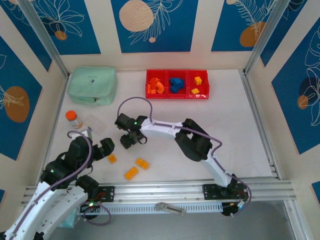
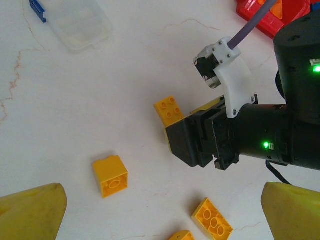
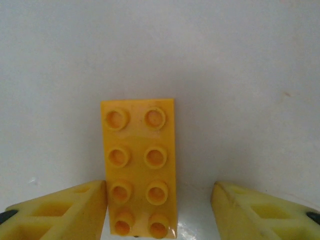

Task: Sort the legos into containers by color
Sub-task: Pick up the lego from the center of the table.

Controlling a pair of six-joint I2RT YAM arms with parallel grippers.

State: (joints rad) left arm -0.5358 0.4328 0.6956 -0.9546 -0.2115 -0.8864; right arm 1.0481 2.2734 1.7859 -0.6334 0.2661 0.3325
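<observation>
Yellow seems to be the colour in hand; which step is this? [Operator]

Top view: the pick-up of a yellow piece, by my reading. The containers (image 1: 180,96) sit at 12 o'clock, with orange, blue and yellow pieces lying in separate compartments. Your right claw (image 1: 129,141) hangs low over the table, left of centre. Three loose legos (image 1: 142,163) lie at its 6 o'clock, and your left claw (image 1: 106,147) waits at its 9 o'clock. [Legend]

And from the left wrist? [Operator]

Left wrist view: your left claw (image 2: 162,205) is spread wide and empty. Right of centre the right claw (image 2: 192,145) stands over a yellow brick (image 2: 169,111), covering part of it. [Legend]

Right wrist view? [Operator]

The yellow brick (image 3: 139,165) lies studs up, its long axis running 12 to 6, between the parted fingers (image 3: 65,210) of the right claw (image 3: 160,200). It is just beside, perhaps touching, the 9 o'clock finger and apart from the 3 o'clock one. Nothing is gripped yet. Next, you would probably close on its long sides, lift, and carry it to the 3 o'clock compartment of the containers. [Legend]
</observation>
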